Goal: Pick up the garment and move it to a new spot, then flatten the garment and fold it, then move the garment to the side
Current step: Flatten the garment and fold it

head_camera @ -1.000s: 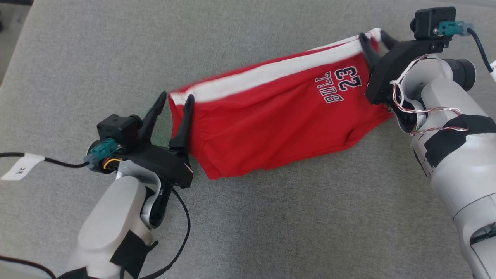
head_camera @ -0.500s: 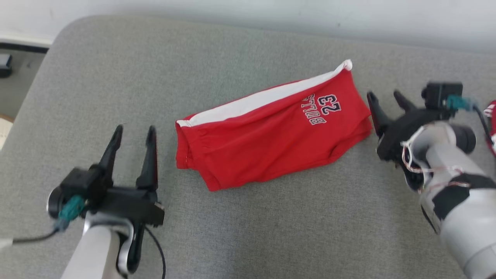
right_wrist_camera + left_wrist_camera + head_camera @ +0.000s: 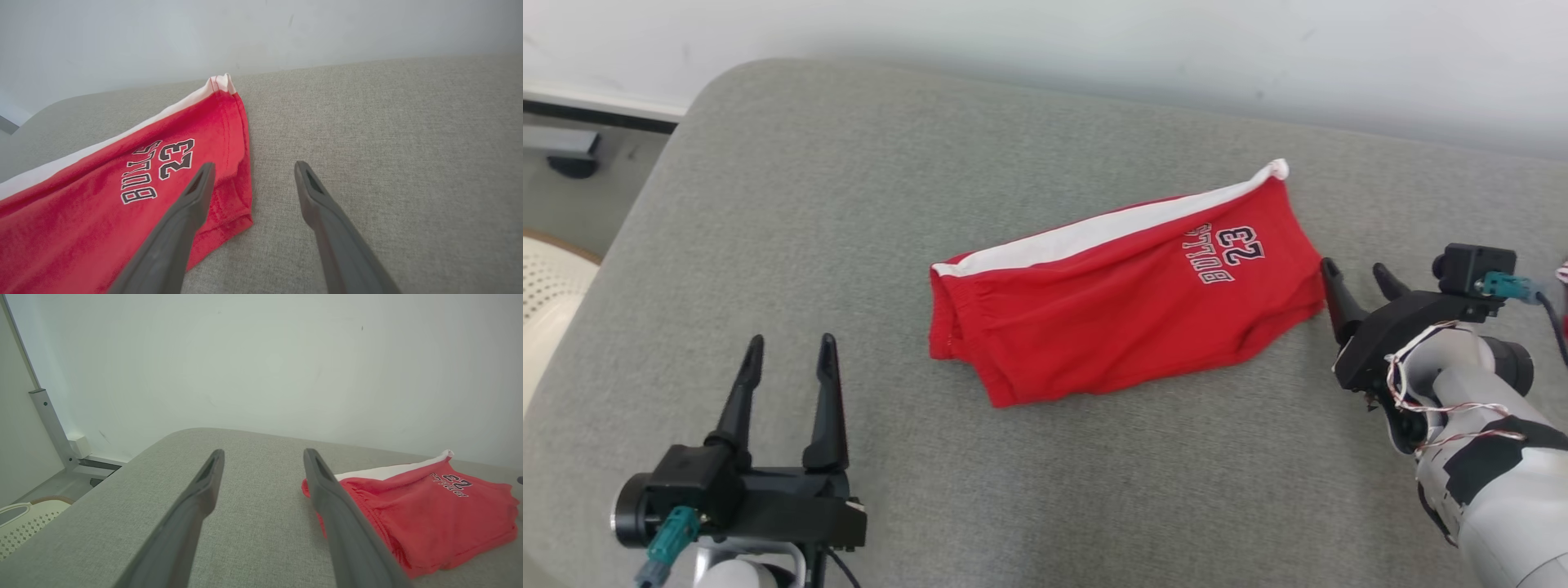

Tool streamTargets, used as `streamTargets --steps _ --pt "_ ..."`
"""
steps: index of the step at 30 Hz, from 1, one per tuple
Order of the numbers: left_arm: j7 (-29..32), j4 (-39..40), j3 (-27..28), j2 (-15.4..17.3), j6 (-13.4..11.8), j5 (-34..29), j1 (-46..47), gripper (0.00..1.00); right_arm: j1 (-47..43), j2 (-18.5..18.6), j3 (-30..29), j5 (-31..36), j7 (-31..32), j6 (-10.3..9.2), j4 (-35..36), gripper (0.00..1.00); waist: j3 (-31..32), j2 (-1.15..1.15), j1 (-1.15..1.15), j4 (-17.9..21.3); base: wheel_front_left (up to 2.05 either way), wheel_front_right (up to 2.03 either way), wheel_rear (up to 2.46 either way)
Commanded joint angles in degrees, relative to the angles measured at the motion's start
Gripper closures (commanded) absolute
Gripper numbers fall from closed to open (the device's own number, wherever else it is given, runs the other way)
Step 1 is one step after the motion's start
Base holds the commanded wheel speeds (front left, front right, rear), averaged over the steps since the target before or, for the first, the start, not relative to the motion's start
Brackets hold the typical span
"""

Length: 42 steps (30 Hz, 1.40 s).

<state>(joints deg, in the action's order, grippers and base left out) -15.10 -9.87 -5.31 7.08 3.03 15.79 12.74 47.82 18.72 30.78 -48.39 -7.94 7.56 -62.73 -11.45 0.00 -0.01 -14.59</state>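
Shorts [image 3: 1123,314] lying folded on the grey cushion [image 3: 849,204], long axis running left to right between the arms

Right gripper [image 3: 1353,266] sits just beside the hem end, fingers spread and empty. The left gripper [image 3: 792,338] is spread and empty too, but well apart from the waistband end, so right's nearer I reckon.

Red shorts [image 3: 1127,310] with a white side stripe and black-and-white "BULLS 23" lettering lie on a worktop [image 3: 849,204] of mottled grey woven fabric, against a plain off-white wall [image 3: 1094,41]. The left claw [image 3: 792,338] and right claw [image 3: 1352,265] are matt black, each mount carrying a teal plug [image 3: 670,531]. The right forearm [image 3: 1515,498] is pale grey, banded with black tape and strung with red-and-white wire [image 3: 1421,359].
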Motion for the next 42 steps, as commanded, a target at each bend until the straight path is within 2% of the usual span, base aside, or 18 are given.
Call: streamTargets --steps 1,14,15,16,17,22,29,42 --pt "-0.2 0.3 0.0 -0.5 0.1 -0.6 -1.1 0.0 0.3 0.2 -0.1 -0.5 -0.3 -0.1 -0.3 0.0 -0.4 0.0 0.01 -1.1 0.0 0.0 0.0" --pt "-0.2 -0.3 0.7 -2.9 1.4 -2.5 0.2 0.0 2.3 -1.9 0.5 -0.1 0.9 -0.1 -8.2 0.0 -2.6 0.0 0.01 -4.7 0.0 0.0 0.0" --pt "-0.2 -0.5 0.8 -3.0 1.4 -2.6 0.1 0.0 1.9 -2.1 0.8 -0.1 1.3 -0.1 -8.5 0.16 -2.6 0.0 0.01 -4.7 0.0 0.0 0.0" --pt "-0.2 -0.6 1.0 -3.1 1.4 -2.7 0.1 0.0 1.6 -2.4 0.9 -0.2 1.6 -0.1 -8.6 0.62 -2.4 0.0 0.01 -4.6 0.0 0.0 0.0" --pt "-0.2 -0.7 1.2 -3.2 1.5 -2.8 0.1 0.0 1.3 -2.6 1.1 -0.3 1.7 -0.1 -8.7 1.0 -2.2 0.0 0.01 -4.5 0.0 0.0 0.0" --pt "-0.2 -1.8 1.7 -3.5 1.9 -3.3 -0.1 0.0 0.0 -2.8 1.2 -1.5 0.0 -0.1 -7.5 1.0 -0.5 0.0 0.01 -3.6 0.0 0.0 0.0" --pt "-0.2 -3.5 2.3 -3.3 2.4 -4.2 -1.8 0.0 -6.7 -2.9 1.9 -4.8 -2.8 -0.1 -1.4 1.0 4.0 0.0 0.01 -1.9 0.0 0.0 0.0" --pt "-0.2 -5.1 2.6 -1.9 2.9 -4.2 -6.1 0.0 -25.0 1.8 2.4 -11.2 -4.6 -0.1 15.6 1.0 10.0 0.0 0.01 2.8 0.0 0.0 0.0"
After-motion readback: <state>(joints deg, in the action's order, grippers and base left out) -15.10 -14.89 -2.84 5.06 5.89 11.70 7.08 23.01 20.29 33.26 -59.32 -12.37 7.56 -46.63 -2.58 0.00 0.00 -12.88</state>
